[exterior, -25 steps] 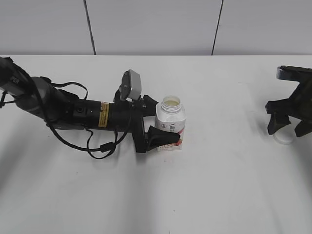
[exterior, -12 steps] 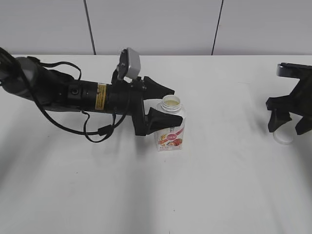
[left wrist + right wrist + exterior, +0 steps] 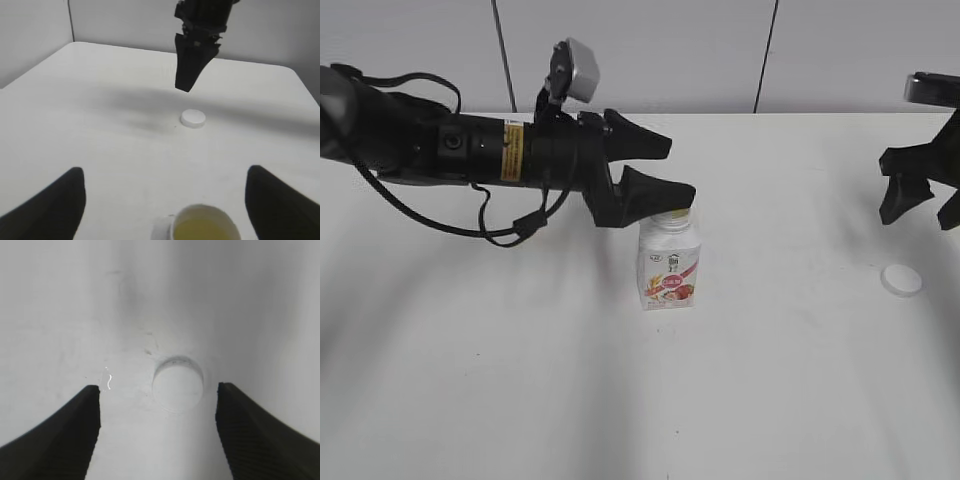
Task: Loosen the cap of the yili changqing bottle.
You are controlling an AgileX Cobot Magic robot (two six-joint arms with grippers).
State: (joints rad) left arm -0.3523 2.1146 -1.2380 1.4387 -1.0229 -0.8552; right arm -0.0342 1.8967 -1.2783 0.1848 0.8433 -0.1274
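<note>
Both arms have risen: the left gripper [image 3: 665, 170], released and spread wide, hangs just above the upright yili changqing bottle [image 3: 669, 263], open neck up; the right gripper [image 3: 923, 204], also spread, hovers over the cap [image 3: 901, 280] lying flat on the bench [image 3: 770, 380]

Black left arm [image 3: 470, 150] with yellow label, looped cables, grey wrist camera [image 3: 572, 57].

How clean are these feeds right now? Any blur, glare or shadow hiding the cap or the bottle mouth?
Exterior view: evenly lit, soft arm shadows on the table, cap and bottle sharp, the left gripper covering part of the mouth. Left wrist view: the bottle's open mouth cut off at the bottom edge, fingertips soft. Right wrist view: slightly hazy, cap readable between the right gripper's blurred fingertips, no glare.
</note>
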